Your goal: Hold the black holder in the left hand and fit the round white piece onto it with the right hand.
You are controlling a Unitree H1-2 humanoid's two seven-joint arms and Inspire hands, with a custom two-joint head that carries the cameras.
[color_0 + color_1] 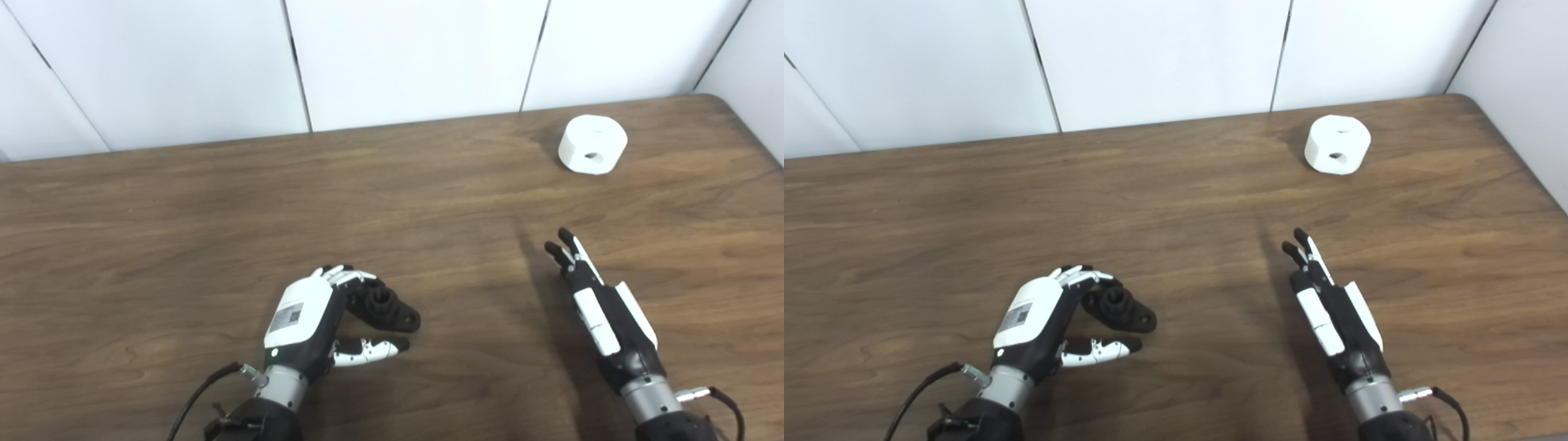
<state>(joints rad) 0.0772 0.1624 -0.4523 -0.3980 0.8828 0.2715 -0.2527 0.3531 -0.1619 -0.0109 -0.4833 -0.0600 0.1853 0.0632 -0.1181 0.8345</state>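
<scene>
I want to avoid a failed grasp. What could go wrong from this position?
1. The left hand only curls around the black holder, which lies flat on the table; closing now might push it away instead of lifting it.
2. The round white piece sits far off near the back edge, so the open right hand may close short of it.

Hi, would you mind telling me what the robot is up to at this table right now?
The left hand is curled around the black holder lying on the wooden table, with its fingers at the holder's near end, though not clearly gripping it yet. The right hand is open and empty, fingers stretched toward the round white piece, which sits untouched near the table's far right corner.
</scene>
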